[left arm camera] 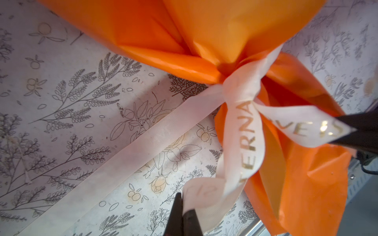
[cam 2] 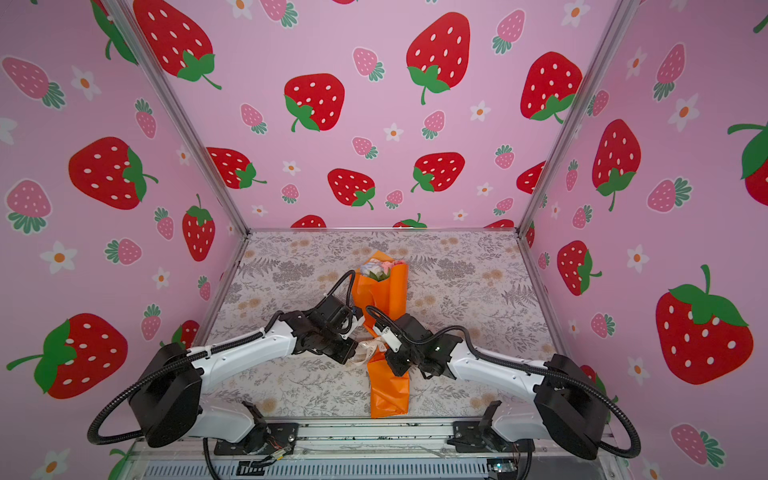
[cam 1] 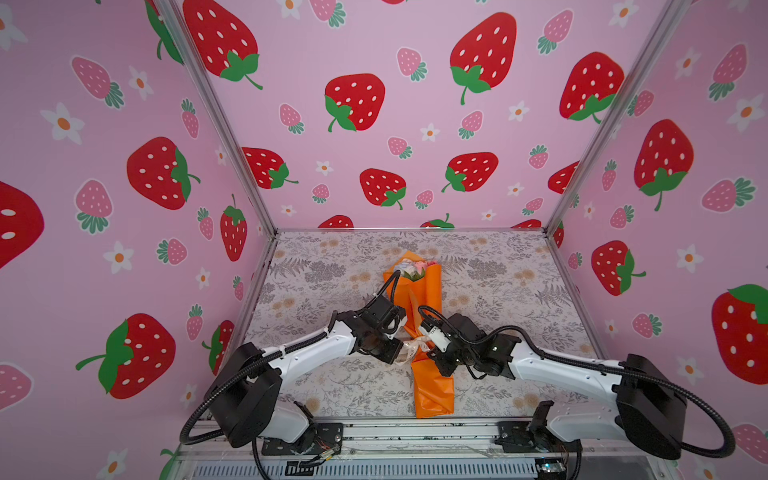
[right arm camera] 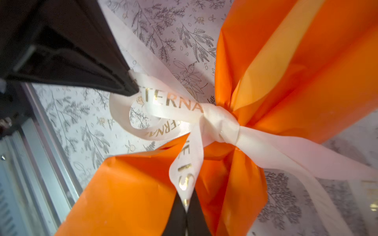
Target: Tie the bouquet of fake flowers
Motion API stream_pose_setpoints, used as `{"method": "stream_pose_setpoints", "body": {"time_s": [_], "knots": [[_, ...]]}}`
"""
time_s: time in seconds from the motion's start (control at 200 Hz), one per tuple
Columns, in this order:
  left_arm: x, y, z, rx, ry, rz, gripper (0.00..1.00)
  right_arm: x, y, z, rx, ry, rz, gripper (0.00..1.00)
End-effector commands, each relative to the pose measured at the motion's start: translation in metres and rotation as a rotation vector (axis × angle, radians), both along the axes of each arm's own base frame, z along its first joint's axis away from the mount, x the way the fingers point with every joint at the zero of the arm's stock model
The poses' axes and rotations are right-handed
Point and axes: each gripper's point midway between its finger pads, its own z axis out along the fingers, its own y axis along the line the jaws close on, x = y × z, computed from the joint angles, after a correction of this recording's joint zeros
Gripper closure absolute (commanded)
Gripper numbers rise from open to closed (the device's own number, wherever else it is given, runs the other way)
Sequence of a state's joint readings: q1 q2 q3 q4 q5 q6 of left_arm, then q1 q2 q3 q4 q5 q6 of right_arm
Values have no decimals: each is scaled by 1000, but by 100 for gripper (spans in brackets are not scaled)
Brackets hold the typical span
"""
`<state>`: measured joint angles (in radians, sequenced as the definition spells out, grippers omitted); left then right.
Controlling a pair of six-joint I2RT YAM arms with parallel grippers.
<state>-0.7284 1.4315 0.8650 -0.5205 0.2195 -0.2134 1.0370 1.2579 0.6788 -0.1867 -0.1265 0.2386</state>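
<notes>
On the table covered with a pale sheet printed with grey plants, the bouquet of fake flowers lies flat near the middle. Its long axis runs from 6 o'clock to 12 o'clock, leaning slightly to 11. The near end, at 6 o'clock, is the flattened tail of the glossy orange wrapping paper, which reaches almost to the table edge.

A little farther, the paper is squeezed to a narrow waist. There a cream ribbon of ribbed cloth with gold letters goes around it and is knotted. The left gripper comes from 9 o'clock, with its black fingers pressed together on a curled part of the ribbon. The right gripper comes from 3 o'clock and pinches a ribbon end tightly between its tips. One long ribbon tail lies flat on the table.

Beyond the waist the paper widens into a cone that opens toward 12 o'clock. The small white and pink roses sit in its mouth, with some green below them.

The stems are hidden inside the paper. In both top views the gripper bodies cover most of the knot. Only parts of the gold letters can be read, such as "ERNA". The long tail is cut off by the edge of the left wrist view.
</notes>
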Motion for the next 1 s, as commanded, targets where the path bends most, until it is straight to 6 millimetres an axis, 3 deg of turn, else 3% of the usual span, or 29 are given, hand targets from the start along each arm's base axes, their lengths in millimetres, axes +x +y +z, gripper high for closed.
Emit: {"method": "stream_pose_setpoints", "body": {"time_s": [0.0, 0.325, 0.415, 0.54, 0.57, 0.615, 0.69, 0.775, 0.84, 0.92, 0.995], "knots": [[7, -1, 8, -14, -21, 13, 100, -20, -6, 20, 51, 33, 43, 100], [14, 1, 3, -11, -12, 48, 100, -92, -19, 42, 137, 265, 236, 100], [13, 2, 2, -12, -5, 50, 100, -106, -24, 39, 116, 307, 288, 100], [14, -1, 3, -25, -3, 43, 100, -105, -26, 28, 56, 307, 294, 83], [13, -1, 3, -25, -2, 41, 100, -101, -26, 28, 33, 288, 286, 76], [13, 0, 3, -24, -2, 39, 100, -88, -26, 33, 0, 234, 250, 74], [12, 0, 2, -23, 0, 38, 100, -61, -26, 53, 18, 131, 160, 59], [11, 1, 2, -20, 2, 33, 100, -28, -35, 75, 103, 60, 43, 53], [10, 1, 1, -19, 2, 32, 100, 6, -51, 81, 133, 19, -85, 52], [10, 1, 1, -20, 5, 32, 100, 51, -79, 74, 115, -42, -266, 56], [10, 0, 2, -23, 6, 29, 100, 75, -86, 64, 87, -117, -265, 58]]}}
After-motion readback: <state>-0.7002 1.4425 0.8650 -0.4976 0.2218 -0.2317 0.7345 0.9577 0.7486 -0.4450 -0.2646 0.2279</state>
